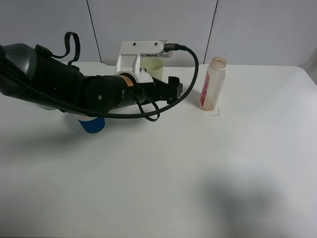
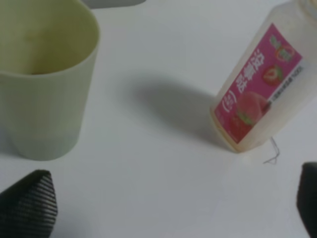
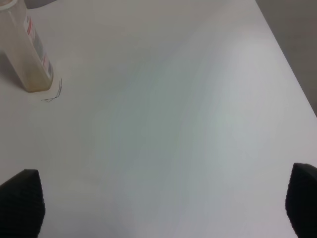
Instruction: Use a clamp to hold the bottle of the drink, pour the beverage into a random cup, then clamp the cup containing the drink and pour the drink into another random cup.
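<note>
The bottle point(image 1: 214, 83) stands upright and uncapped at the back right of centre, its red label point(image 2: 257, 94) facing the left arm. The pale yellow-green cup point(image 1: 154, 68) stands behind the left arm's wrist, and its inside point(image 2: 39, 44) is dim, so I cannot tell whether the beverage is in it. The blue cup point(image 1: 92, 124) is mostly hidden under the left arm. My left gripper point(image 1: 174, 88) is open between the pale cup and the bottle, touching neither. My right gripper point(image 3: 161, 203) is open over bare table, the bottle point(image 3: 25, 54) well away from it.
A white camera mount point(image 1: 141, 52) sits on the left wrist, with a black cable point(image 1: 190, 74) looping toward the bottle. A thin wire-like scrap point(image 1: 216, 113) lies by the bottle's base. The white table point(image 1: 198, 173) ends at the right edge point(image 3: 292, 74).
</note>
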Controlling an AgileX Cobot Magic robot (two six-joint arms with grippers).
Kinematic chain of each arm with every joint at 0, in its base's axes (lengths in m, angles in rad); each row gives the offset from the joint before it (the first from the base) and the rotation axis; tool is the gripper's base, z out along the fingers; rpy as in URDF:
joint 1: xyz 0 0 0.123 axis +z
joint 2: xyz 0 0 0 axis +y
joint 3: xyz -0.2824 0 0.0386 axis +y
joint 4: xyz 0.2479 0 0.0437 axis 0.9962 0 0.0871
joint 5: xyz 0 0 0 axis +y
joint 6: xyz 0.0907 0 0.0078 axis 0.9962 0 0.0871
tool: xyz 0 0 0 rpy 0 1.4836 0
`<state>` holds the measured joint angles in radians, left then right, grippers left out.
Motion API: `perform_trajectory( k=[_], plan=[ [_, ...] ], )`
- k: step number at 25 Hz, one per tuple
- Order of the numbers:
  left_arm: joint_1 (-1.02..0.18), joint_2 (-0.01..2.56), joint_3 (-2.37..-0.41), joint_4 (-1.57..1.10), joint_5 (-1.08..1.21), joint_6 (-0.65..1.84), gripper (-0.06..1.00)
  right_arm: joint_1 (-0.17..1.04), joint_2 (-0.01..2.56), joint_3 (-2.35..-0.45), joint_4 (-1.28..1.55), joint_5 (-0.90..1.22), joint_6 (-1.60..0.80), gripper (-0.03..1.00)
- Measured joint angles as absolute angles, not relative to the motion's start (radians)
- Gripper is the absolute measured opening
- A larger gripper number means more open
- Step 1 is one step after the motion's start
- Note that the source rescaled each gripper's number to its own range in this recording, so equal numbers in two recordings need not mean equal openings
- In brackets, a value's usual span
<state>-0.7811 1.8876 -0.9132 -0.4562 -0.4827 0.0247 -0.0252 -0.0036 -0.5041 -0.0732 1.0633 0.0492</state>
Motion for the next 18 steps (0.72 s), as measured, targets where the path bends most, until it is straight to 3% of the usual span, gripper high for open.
perform_trajectory(
  k=[18],
  plan=[
    [-0.780,2.021,-0.985,-0.654,-0.521,0.108,0.92,-0.025,-0.004,-0.504,-0.073,1.063,0.049,0.98]
  ],
)
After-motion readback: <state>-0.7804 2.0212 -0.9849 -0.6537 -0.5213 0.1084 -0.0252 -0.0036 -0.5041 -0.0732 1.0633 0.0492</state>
